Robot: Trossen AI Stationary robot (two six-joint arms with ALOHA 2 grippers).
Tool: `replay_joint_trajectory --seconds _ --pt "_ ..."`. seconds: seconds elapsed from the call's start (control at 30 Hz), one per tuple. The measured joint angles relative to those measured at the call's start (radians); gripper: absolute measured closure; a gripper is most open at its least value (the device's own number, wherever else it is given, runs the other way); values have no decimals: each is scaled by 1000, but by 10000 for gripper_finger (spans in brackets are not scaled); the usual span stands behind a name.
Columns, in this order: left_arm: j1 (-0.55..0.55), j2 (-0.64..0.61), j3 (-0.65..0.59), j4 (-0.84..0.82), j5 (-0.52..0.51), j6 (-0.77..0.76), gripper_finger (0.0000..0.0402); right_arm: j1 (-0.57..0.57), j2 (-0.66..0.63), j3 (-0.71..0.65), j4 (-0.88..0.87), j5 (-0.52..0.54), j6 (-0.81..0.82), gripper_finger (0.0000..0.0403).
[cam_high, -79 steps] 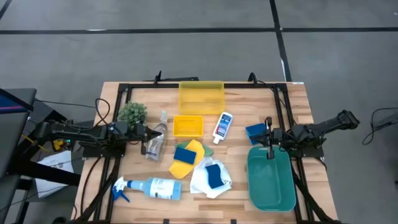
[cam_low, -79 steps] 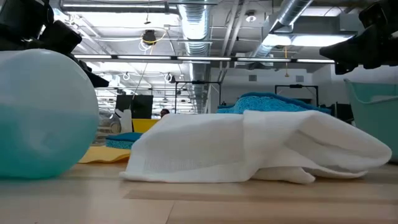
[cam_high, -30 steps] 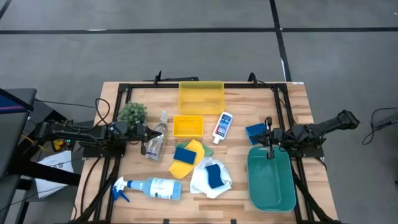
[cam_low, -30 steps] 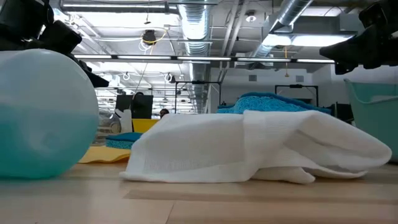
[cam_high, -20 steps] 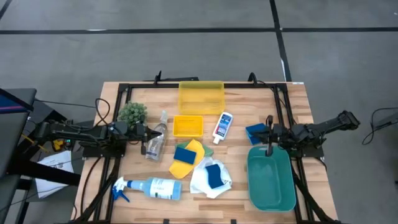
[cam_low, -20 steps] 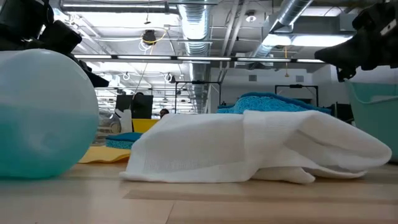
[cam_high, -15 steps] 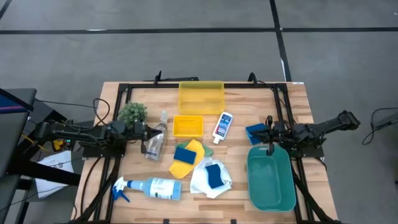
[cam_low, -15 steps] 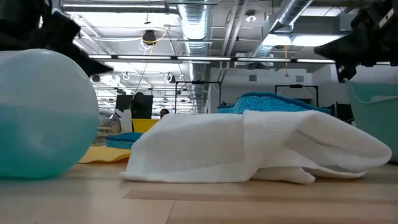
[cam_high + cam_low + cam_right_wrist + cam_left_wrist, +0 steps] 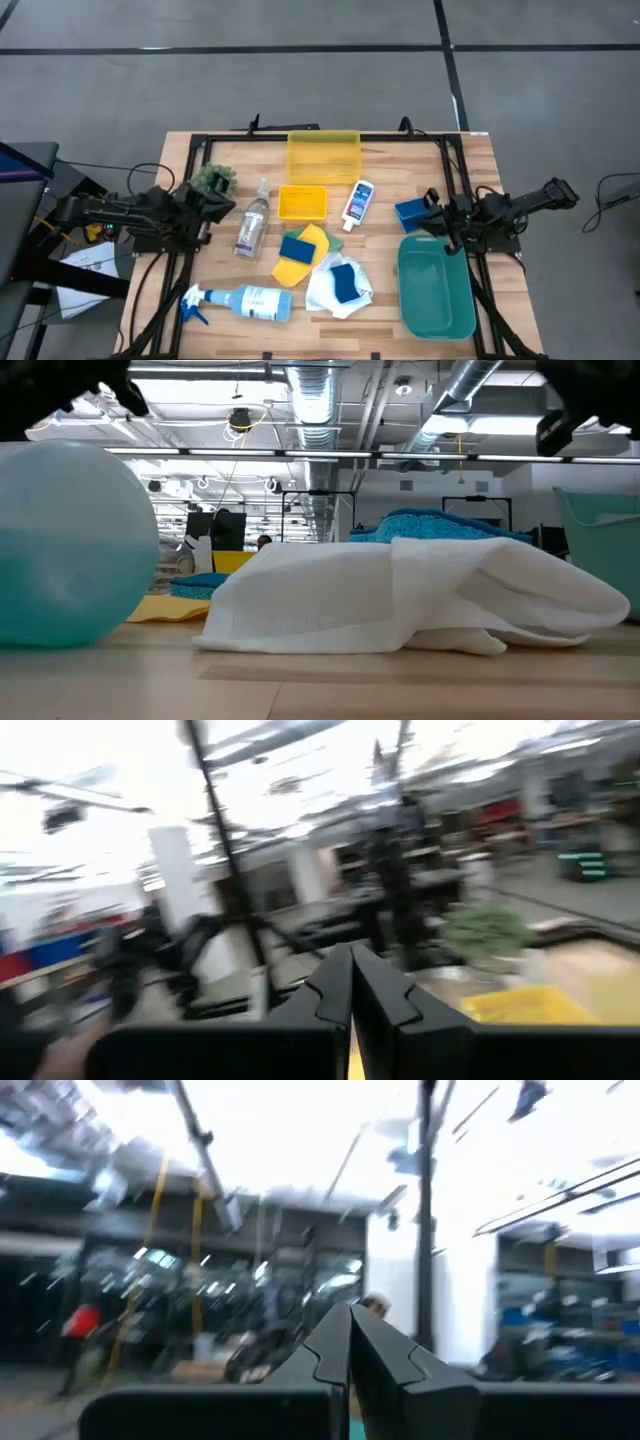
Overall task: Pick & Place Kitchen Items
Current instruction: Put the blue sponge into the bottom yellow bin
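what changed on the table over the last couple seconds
Both arms have started to move. The left gripper, shut and empty, has pulled back from the clear spray bottle toward the small plant. The right gripper, also shut and empty, has shifted slightly inward by the blue sponge. Nothing was picked up; every item and the teal bin lie as before.

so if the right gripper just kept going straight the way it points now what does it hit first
Hard to be sure of height, but the right gripper, shut, points across the table toward the left arm. Likely first: the blue sponge right beside its tip, then the small white bottle.
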Motion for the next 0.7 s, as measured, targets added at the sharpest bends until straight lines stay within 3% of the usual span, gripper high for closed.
replay_joint_trajectory --seconds 0.1,0.3,0.57,0.7 --pt "0 0 0 39 27 11 400 0 0 0 53 -76 -31 403" --pt "0 0 2 63 16 68 400 -7 0 34 186 -81 -250 403" --pt "0 36 45 56 15 222 394 -48 0 138 134 -70 -409 403" --pt "0 101 99 52 28 347 349 -71 0 197 -3 -29 -430 394"
